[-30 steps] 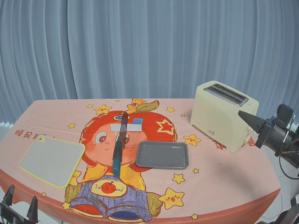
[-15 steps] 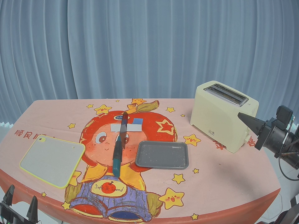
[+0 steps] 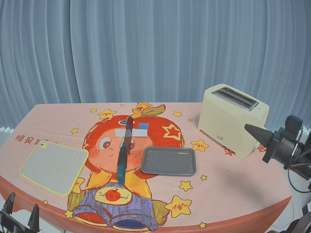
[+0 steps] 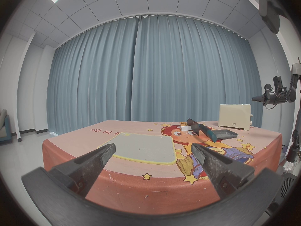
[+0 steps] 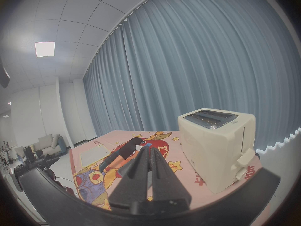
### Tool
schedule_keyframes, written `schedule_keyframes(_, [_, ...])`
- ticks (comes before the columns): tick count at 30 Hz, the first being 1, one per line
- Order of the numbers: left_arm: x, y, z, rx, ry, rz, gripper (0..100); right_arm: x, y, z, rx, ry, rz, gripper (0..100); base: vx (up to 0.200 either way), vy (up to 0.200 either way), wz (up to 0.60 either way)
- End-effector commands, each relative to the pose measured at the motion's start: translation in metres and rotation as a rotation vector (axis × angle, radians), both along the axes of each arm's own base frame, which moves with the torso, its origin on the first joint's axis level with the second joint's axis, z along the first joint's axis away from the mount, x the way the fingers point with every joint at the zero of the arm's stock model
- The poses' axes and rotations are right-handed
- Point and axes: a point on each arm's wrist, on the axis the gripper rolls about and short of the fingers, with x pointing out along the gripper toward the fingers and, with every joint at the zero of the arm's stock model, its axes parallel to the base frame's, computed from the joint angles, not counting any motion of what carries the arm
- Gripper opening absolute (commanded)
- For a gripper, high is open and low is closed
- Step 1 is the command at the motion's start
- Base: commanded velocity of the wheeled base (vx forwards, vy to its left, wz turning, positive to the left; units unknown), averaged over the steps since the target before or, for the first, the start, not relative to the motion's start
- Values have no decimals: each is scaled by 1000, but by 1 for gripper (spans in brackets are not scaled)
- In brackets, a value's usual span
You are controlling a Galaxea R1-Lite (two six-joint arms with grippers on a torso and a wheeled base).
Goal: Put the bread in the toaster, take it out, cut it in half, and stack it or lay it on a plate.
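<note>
I look down on a pink tablecloth printed with a cartoon figure and yellow stars, with a pleated blue-grey curtain hanging behind it. Near the cloth's middle lies a small white strip, a blue block touching its far edge; both are perhaps foam.

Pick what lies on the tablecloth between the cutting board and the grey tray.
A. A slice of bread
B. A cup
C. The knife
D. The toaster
C: the knife, its teal handle toward the table's near edge, lies on the cloth with the cutting board on one side and the grey tray on the other.
</note>
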Motion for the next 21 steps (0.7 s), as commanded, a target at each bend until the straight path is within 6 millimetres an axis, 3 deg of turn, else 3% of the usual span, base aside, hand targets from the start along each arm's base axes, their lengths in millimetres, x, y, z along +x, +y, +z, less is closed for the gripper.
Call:
schedule_keyframes(1, [1,0,-5,-1,19,1,100,-4,4,-5,-10,18,26,0,0,0,0])
schedule_keyframes(21, [1,0,-5,-1,19,1,100,-6,1,-14,-29,49,5,0,0,0,0])
